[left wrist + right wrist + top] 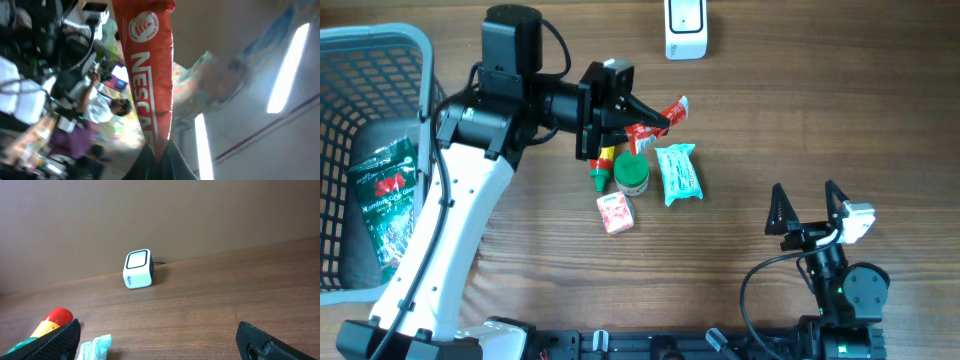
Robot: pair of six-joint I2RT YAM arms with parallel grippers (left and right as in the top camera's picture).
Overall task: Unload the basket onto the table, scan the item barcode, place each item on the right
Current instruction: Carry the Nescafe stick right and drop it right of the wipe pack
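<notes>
Clamping sachet [676, 108] in left gripper [655, 120] near centre, at 6 o'clock from scanner [686, 28]; held right gripper [808, 205] apart, empty, at 4 o'clock. Judged pickup done, presenting and scanning left.

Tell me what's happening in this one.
The left gripper is shut on a red Nescafe sachet, holding it up near a green-lidded jar and a teal packet that lie on the table. The white barcode scanner sits at the far edge, and the sachet is not yet in front of it. The right gripper is open and holds nothing. The basket on the left holds a green packet.
</notes>
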